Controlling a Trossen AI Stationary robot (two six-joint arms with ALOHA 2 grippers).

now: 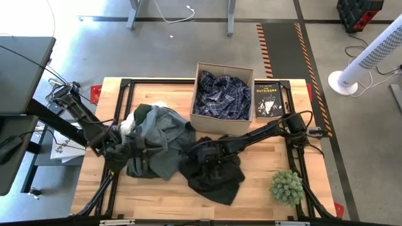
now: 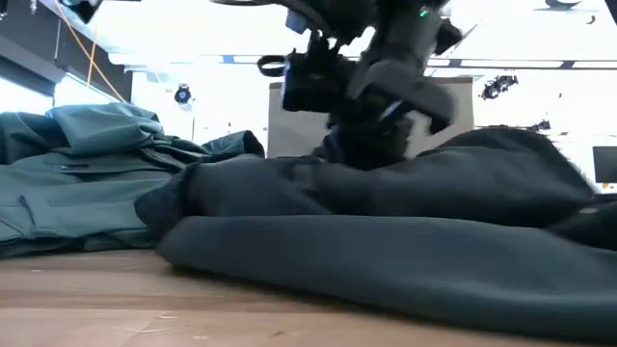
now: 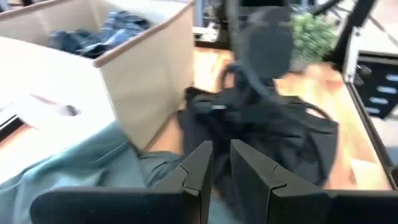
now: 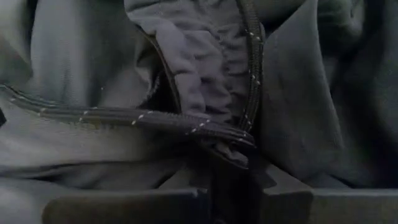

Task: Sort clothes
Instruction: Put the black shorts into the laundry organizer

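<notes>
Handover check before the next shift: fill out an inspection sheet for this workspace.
Surface: wooden table, with a plant at the right front.
Job's things: plaid shirt in the box; grey-green garment, white one beneath its edge; black garment spread at centre front.
Clutter: book beside the box; small green plant.
Grippers: left gripper over the grey-green garment, narrow gap; right gripper pressed into the black garment, shut on it.
Cables: white cord on floor.
Surroundings: white fan.
</notes>
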